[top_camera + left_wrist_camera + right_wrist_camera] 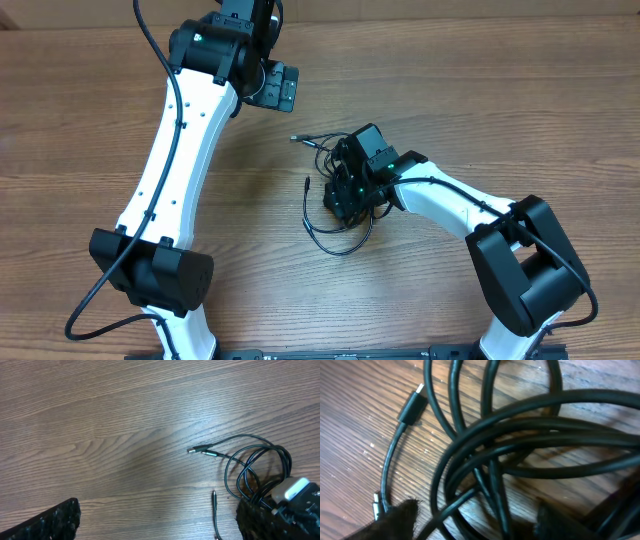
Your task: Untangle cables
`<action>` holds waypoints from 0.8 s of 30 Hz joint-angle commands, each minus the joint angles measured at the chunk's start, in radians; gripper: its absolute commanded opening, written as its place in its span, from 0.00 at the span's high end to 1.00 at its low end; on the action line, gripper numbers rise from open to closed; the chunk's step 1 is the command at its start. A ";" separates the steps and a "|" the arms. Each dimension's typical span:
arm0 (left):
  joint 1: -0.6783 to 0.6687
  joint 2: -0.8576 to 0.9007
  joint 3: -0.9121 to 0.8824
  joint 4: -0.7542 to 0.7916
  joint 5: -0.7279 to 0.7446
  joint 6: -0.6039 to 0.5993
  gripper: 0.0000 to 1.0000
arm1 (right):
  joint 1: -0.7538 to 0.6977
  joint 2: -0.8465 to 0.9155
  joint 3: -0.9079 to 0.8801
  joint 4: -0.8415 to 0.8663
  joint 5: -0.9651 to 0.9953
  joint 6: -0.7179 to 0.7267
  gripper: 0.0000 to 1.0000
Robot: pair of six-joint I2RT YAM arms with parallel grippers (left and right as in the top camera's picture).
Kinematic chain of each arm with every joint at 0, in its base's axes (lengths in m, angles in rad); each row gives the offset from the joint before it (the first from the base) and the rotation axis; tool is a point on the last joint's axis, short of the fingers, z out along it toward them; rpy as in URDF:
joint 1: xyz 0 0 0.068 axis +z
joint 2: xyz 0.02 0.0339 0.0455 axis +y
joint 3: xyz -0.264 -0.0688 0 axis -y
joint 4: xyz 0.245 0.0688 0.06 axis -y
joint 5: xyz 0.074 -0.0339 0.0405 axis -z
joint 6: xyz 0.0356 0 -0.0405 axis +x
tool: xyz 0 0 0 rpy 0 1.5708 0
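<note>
Wood-grain table [480,90] is filling every view, and we are seeing nothing on it but the cables [530,435] and the two arms. The cables are lying in one tangle at the centre of the overhead frame, thin black loops crossing over each other. One silver-tipped plug [192,450] is pointing out to the left of the heap, and a second plug [214,494] is lying apart just below it. The right arm [450,200] is covering much of the heap from above, so we cannot tell how the strands are crossing under it.

That arm is reaching in from the lower right corner, elbow bent, with the right gripper [343,203] pointing down onto the tangle. Its fingers [395,517] are standing apart with several strands running between them, and we are not seeing them pinch any.

The left arm [185,150] is stretching from the lower left up to the top centre. The left gripper [277,85] is hanging well apart from the cables, jaws spread wide and holding nothing.
</note>
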 commanded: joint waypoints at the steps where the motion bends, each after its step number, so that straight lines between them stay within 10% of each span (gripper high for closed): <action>1: 0.006 0.008 0.006 0.001 -0.012 -0.007 0.00 | 0.005 0.001 -0.005 0.013 0.055 0.015 0.39; 10: 0.006 0.008 0.006 -0.002 -0.012 -0.007 0.00 | 0.002 0.001 -0.002 0.007 0.039 0.041 0.96; 24: 0.006 0.008 0.006 -0.068 0.217 0.196 0.00 | -0.189 -0.103 0.116 -0.014 -0.573 0.040 0.96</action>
